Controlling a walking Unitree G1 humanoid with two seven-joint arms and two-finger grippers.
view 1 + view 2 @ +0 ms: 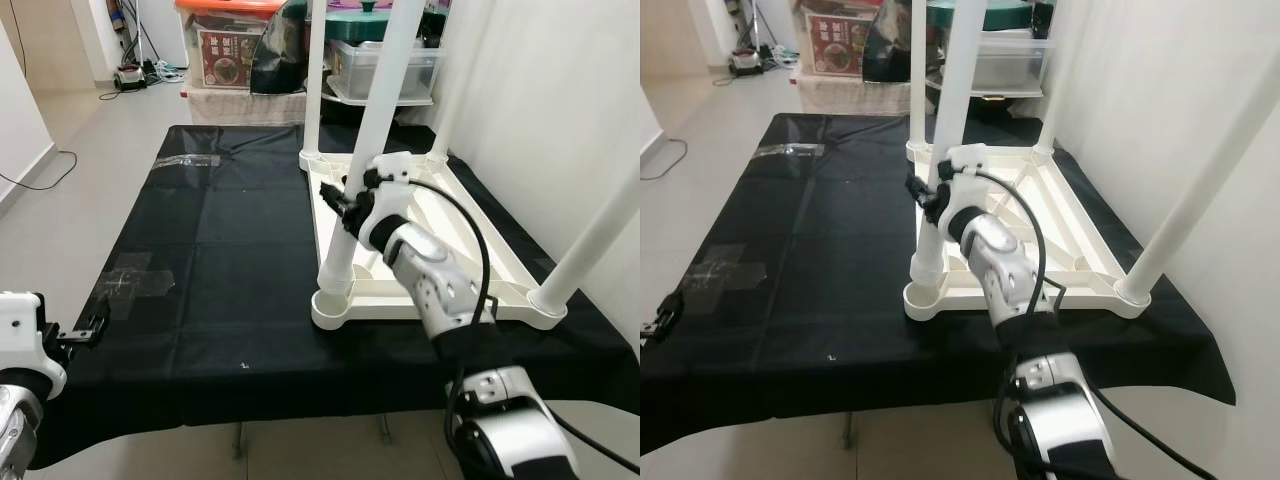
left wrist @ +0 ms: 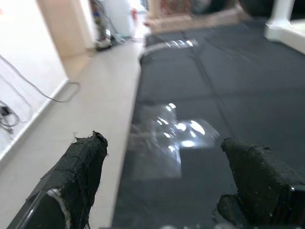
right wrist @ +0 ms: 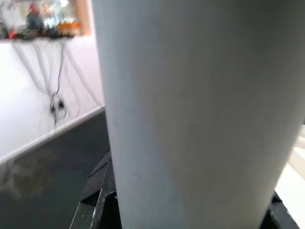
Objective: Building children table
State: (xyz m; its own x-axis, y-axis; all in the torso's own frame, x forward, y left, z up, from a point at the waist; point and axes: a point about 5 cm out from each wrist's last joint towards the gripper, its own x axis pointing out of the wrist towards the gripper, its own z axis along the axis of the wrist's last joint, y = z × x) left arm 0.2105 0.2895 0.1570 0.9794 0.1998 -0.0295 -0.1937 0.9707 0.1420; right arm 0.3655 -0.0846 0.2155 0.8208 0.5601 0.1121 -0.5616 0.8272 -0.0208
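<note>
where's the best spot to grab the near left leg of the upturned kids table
Probably low on the round shaft of the near left leg, a little above its socket in the tabletop, coming from the side, fingers straddling it. The leg is a smooth upright tube leaning slightly, so a sideways pinch fits. The right gripper is at that height, clamped around it.

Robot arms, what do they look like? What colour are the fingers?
The right arm is silver and white, built of rounded segments, with a black cable looping along it. The right gripper is black. The left gripper has two long black fingers with a rough, padded surface, on a white wrist block.
</note>
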